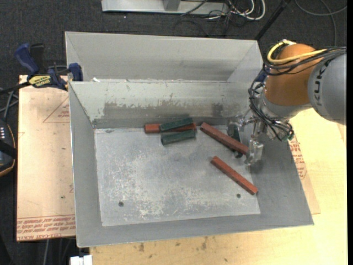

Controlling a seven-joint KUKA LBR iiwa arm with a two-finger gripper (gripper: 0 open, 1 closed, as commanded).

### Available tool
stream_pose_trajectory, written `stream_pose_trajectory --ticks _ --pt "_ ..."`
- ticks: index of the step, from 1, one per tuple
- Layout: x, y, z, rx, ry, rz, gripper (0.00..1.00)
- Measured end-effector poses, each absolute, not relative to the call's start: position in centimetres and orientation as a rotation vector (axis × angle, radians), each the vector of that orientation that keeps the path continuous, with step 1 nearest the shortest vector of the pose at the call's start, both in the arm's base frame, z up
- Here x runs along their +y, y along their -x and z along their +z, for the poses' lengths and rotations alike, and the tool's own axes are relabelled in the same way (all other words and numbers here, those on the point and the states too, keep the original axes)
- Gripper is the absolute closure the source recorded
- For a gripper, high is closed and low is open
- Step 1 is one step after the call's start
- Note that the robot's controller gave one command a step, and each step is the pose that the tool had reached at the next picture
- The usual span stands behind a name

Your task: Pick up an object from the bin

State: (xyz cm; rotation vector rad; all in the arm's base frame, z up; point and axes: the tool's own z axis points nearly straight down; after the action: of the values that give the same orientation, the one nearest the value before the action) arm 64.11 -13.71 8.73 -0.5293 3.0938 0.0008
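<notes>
Two long red-brown sticks sit out at the three o'clock side of the grey bin (pixel 83 148), and that is where the gripper (pixel 248 148) is, low over the floor. It hangs right at the lower-right end of the upper stick (pixel 219 136), which runs slantwise from about one o'clock. Open or closed? Cannot tell from here, the wrist hides it. The lower stick (pixel 234 175) lies just beside, toward four o'clock, parallel and apart from the first. Up at twelve o'clock, against the back wall, two dark green blocks (pixel 177 131) huddle with a long red-brown piece (pixel 152 128).
</notes>
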Motion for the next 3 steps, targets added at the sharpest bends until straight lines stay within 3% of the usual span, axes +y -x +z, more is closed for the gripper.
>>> stream_pose_trajectory --ticks 1,2,3 --pt "-13.2 -64.4 6.6 3.157 0.278 0.011 1.00" --pt "-13.2 -64.4 6.6 3.157 0.279 0.011 1.00" --pt "-12.4 -63.4 12.4 3.133 0.297 0.005 1.00"
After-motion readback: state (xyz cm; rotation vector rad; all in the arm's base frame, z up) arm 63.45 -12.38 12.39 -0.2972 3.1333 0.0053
